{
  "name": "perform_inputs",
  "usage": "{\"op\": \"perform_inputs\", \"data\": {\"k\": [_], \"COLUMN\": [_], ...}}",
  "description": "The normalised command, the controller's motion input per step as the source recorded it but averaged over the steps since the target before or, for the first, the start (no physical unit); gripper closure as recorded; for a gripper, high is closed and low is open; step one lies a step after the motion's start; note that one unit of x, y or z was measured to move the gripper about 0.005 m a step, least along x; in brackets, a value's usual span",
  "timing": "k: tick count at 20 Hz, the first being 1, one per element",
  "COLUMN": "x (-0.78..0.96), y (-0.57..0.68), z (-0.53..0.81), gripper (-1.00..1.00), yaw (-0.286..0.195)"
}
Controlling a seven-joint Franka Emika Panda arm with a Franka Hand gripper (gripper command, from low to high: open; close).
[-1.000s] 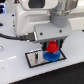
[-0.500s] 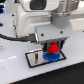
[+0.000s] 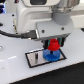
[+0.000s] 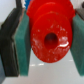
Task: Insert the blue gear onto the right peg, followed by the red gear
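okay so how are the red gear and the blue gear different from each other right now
The red gear is red and the narrower of the two; the blue gear is blue and wider. The red gear is clamped between the pads of the tool, just above the blue gear, while the blue gear lies flat on the black-edged light plate with nothing gripping it. Whether the two touch is unclear. Both are round.

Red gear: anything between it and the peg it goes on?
Only the blue gear, already seated on the black-edged light plate as planned. The gripper holds the red gear just above it; nothing else visibly intervenes.
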Motion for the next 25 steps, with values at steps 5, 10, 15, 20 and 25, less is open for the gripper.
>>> {"op": "perform_inputs", "data": {"k": [5,10,15,20,25], "x": [0.26,0.12,0.06,0.05,0.00], "y": [0.07,0.00,0.07,0.01,0.00], "z": [-0.30,-0.28,0.30,0.51,0.00], "gripper": [1.00,1.00,-1.00,-1.00,-1.00], "yaw": [0.000,0.000,0.000,0.000,0.000]}}
